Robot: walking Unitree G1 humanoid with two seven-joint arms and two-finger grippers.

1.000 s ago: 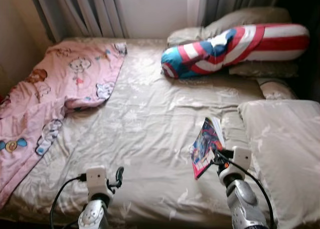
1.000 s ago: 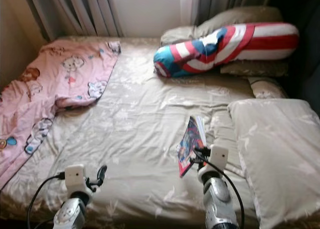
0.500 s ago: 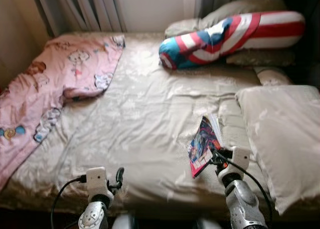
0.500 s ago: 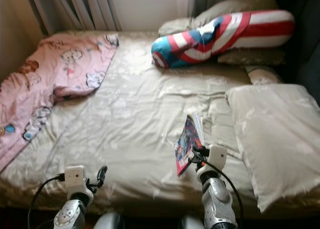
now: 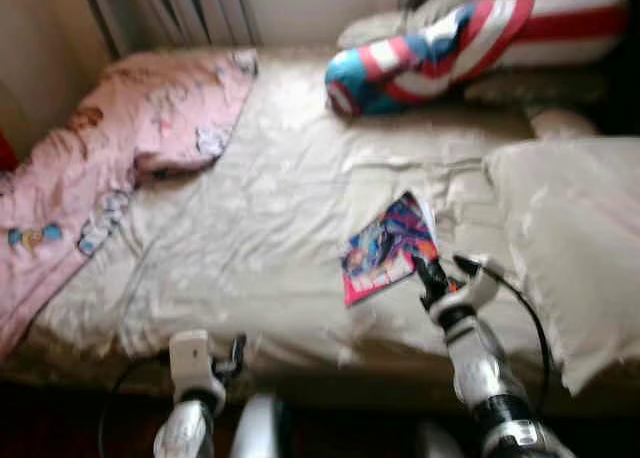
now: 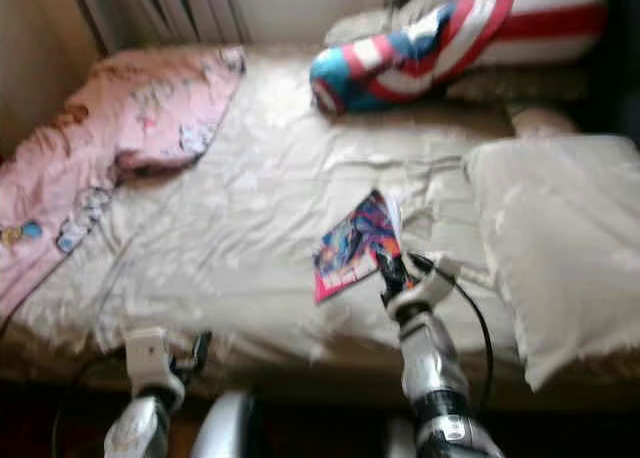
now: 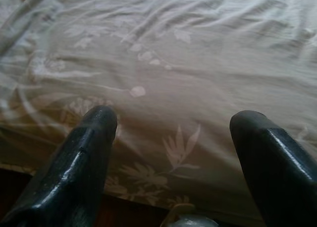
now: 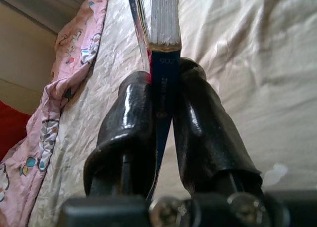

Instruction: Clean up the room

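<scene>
Right end effector (image 8: 161,113) clamps comic book (image 5: 385,248); arm raised over bed (image 5: 270,238)

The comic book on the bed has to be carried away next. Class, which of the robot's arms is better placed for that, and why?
The right. The right gripper has its jaws shut on the comic book, while the left gripper hangs open over bare bedsheet at the bed's near edge.

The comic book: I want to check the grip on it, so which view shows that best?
The right wrist view: the right gripper has its jaws pinched on the comic book at one edge. The eye views show its colourful cover above the bedsheet, blurred. The left wrist view shows bedsheet between open jaws.
</scene>
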